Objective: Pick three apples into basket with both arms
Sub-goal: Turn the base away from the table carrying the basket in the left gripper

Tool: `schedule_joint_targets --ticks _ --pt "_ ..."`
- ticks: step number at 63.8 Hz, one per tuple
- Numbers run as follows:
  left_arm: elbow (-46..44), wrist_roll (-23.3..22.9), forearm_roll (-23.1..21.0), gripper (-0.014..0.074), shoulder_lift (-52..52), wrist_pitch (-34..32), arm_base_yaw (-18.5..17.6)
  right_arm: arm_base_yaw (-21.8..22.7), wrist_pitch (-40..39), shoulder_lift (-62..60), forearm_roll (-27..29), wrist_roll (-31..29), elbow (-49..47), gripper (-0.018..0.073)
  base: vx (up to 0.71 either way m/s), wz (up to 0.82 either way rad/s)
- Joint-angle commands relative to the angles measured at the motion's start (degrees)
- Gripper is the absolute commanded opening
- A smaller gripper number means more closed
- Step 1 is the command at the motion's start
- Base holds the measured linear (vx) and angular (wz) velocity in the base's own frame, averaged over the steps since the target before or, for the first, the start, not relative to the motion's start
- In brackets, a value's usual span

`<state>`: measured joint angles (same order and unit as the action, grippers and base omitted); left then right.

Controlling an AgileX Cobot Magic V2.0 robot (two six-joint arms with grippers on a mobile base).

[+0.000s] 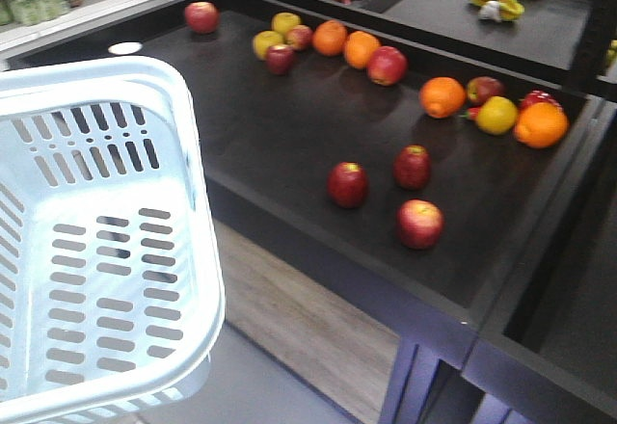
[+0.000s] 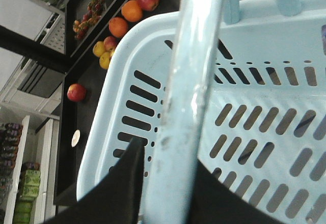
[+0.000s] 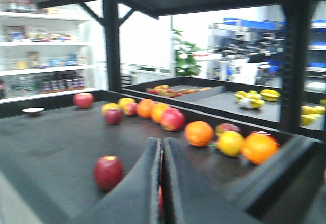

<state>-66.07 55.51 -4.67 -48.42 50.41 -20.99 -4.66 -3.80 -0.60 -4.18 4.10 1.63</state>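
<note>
Looking at the front-facing view first, neither gripper showed. The basket (image 1: pixel 183 279) filled the near left, empty inside, and three of the apples (image 1: pixel 348 184) lay loose in the middle of the black table (image 1: pixel 270 125), well apart from it. The basket's rim sat near the table edge, so I figured a swing could clip it.

Left wrist view: the left gripper (image 2: pixel 170 188) was clamped round the basket's handle (image 2: pixel 191 81), with the tub hanging below it. That's a thin grip on a smooth bar, so it might tilt or slip once fruit lands.

Right wrist view: the right gripper (image 3: pixel 162 145) had its fingers pressed nearly together, holding nothing I could make out. One apple (image 3: pixel 108 172) lay just left of the fingers, with more fruit ahead. Going in that closed would probably send it rolling. The raised lip (image 3: pixel 285 152) and post (image 3: pixel 293 56) off to its right boxed things in.
</note>
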Motion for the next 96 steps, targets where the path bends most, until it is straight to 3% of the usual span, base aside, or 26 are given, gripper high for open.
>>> schedule_joint_targets --ticks 1,96 --pt "-1.86 -0.83 -0.80 -0.0008 0.26 -5.53 0.00 0.04 -3.98 -0.59 -0.29 -0.36 0.85 -0.0009 -0.10 0.47" --pt "-1.86 -0.83 -0.80 -0.0008 0.26 -5.53 0.00 0.04 -3.98 -0.59 -0.29 -0.36 0.85 -0.0009 -0.02 0.39"
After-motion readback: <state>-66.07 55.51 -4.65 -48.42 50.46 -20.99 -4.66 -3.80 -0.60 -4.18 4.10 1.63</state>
